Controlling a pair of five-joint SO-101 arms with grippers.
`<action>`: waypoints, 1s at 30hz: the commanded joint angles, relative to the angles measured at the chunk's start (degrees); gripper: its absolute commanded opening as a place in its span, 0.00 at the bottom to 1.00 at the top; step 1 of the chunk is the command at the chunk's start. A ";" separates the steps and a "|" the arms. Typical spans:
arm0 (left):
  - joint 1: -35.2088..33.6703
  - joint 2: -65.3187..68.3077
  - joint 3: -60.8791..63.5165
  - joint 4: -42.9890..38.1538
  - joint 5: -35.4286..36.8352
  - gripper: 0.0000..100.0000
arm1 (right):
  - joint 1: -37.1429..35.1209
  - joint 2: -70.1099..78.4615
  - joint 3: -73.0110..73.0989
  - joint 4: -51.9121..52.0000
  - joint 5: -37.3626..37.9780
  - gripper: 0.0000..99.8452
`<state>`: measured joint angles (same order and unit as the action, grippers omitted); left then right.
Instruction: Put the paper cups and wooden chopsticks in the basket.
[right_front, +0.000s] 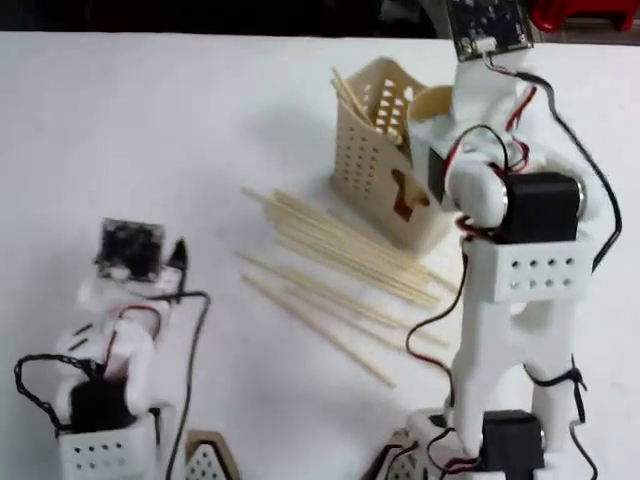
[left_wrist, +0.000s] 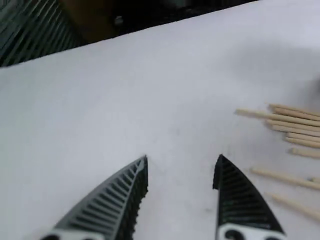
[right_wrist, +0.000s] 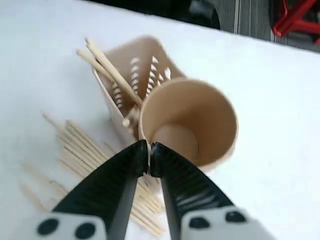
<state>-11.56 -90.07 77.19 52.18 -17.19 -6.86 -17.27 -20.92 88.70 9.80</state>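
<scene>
While the white right arm (right_front: 510, 230) stood tall over the far side of the white table (right_front: 150, 130), its black right end effector (right_wrist: 148, 145) was pinched tight on the rim of the tan paper cup (right_wrist: 200, 120). That looked like a rim grip chosen so the cup could hang tilted and drop in cleanly. The cup sat right at the cream perforated plastic basket (right_wrist: 145, 55), touching or just off its near wall; whether it was inside yet, I couldn't tell.

The white left arm (right_front: 120, 330) sat low at the near edge, and its black left end effector (left_wrist: 182, 160) was spread wide above bare table with nothing between the jaws. It was probably parked clear to leave the other arm room.

A few pale wooden chopsticks (right_wrist: 107, 67) leaned out of the basket's corner, propped by its wall. The loose wooden chopsticks (right_front: 340, 260) lay fanned flat beside the basket, so plenty of the job was left.

The table was plain white. Beyond its far edge there was a red frame (right_wrist: 295, 15) and a dark slatted panel (left_wrist: 30, 30).
</scene>
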 joint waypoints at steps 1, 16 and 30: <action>6.73 -0.13 -8.35 5.80 -3.96 0.22 | 1.45 -5.23 6.59 -1.19 0.00 0.02; 15.60 11.38 -16.88 12.04 -15.82 0.23 | 1.71 -20.97 42.46 -21.76 -2.29 0.02; 35.03 41.01 -24.18 13.63 -37.10 0.29 | 18.33 -33.98 53.71 -30.02 -4.31 0.02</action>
<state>18.33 -56.31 56.18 66.24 -50.15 8.09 -47.87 31.82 61.71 5.93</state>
